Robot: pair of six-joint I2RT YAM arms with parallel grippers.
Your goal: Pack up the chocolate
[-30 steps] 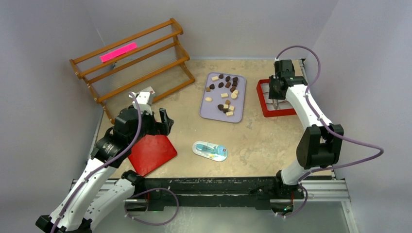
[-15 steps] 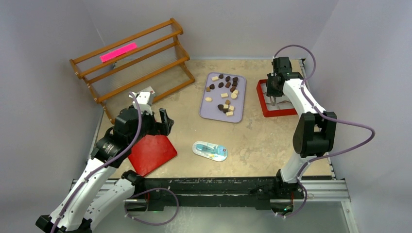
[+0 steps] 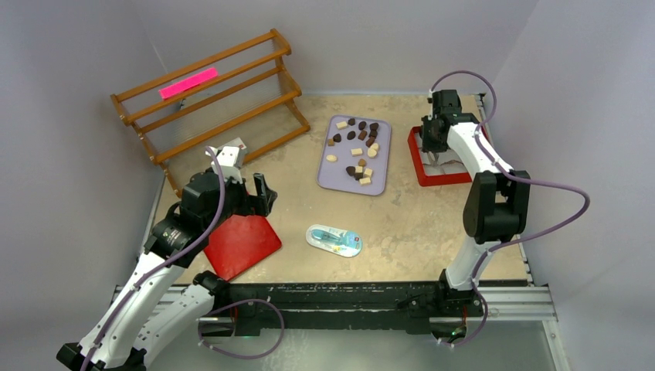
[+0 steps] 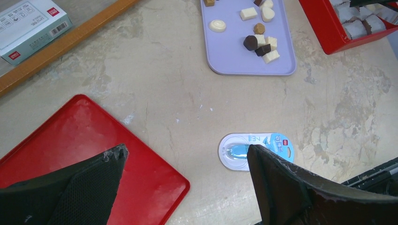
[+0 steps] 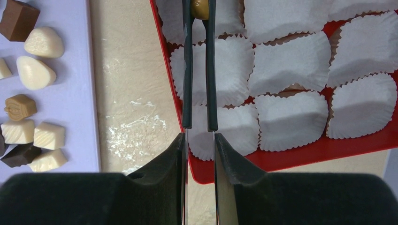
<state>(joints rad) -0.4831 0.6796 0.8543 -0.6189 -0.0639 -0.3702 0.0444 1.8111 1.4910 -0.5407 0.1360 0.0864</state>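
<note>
Several dark brown and pale cream chocolates (image 3: 357, 147) lie on a lilac tray (image 3: 340, 176), also in the left wrist view (image 4: 260, 42) and the right wrist view (image 5: 35, 77). My right gripper (image 5: 199, 9) has long thin tweezer-like tips shut on one tan chocolate piece (image 5: 200, 7). It hangs over the white paper cups (image 5: 291, 70) at the left side of the red box (image 5: 328, 150), which stands at the far right (image 3: 432, 179). My left gripper (image 4: 185, 154) is open and empty above the table, beside a flat red lid (image 4: 70, 140).
A wooden rack (image 3: 208, 100) with a pink strip (image 3: 188, 83) stands at the far left. A small white carton (image 4: 28, 23) lies by it. An oval blue-and-white packet (image 3: 334, 239) lies near the front middle. Grey walls close in both sides.
My right arm has shifted a little left and further back over the red box, its elbow swinging left. The left arm has not moved.
</note>
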